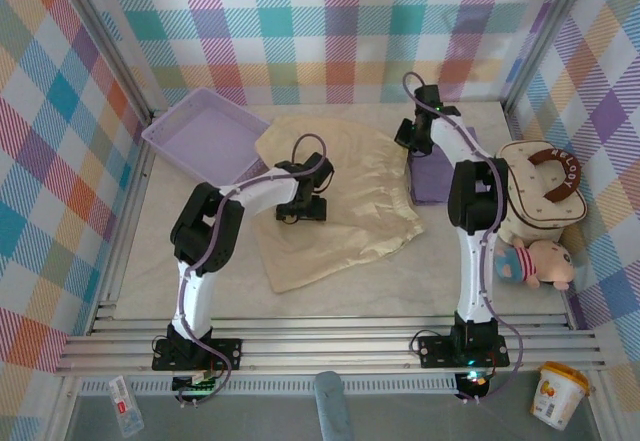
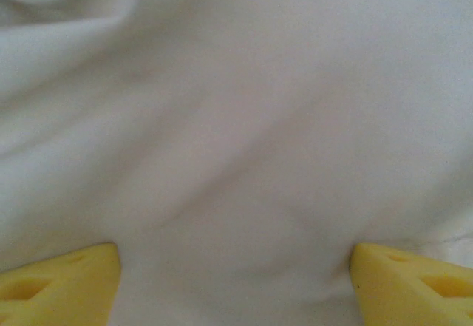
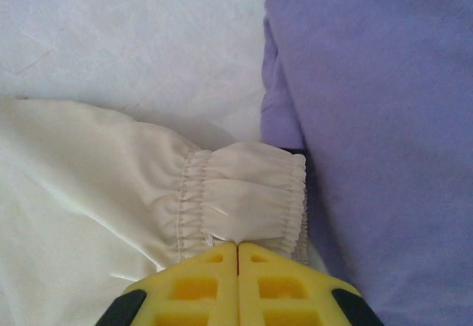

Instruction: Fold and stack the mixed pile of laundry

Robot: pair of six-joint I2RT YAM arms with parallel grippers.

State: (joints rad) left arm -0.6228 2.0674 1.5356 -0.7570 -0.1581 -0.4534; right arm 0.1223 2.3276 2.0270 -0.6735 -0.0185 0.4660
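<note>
Laundry is sitting mid-table in the top view. The cream shirt (image 1: 345,201) is lying spread out across the centre, and the purple T-shirt (image 1: 432,176) is sitting folded just right of it. I'm seeing the left gripper (image 1: 300,208) resting down on the left-centre part of the cream shirt. On its wrist cam the yellow fingers (image 2: 59,285) are poking in from the two bottom corners, spread wide, with just pale cloth between them and nothing pinched. The right gripper (image 3: 236,248) is holding its fingers together just above the shirt's elastic cuff (image 3: 244,193), bottom centre of its view, and the cuff is lying right up against the purple tee. The lavender basket (image 1: 200,131) is sitting upper left, and the padded bag (image 1: 540,186) far right.
</note>
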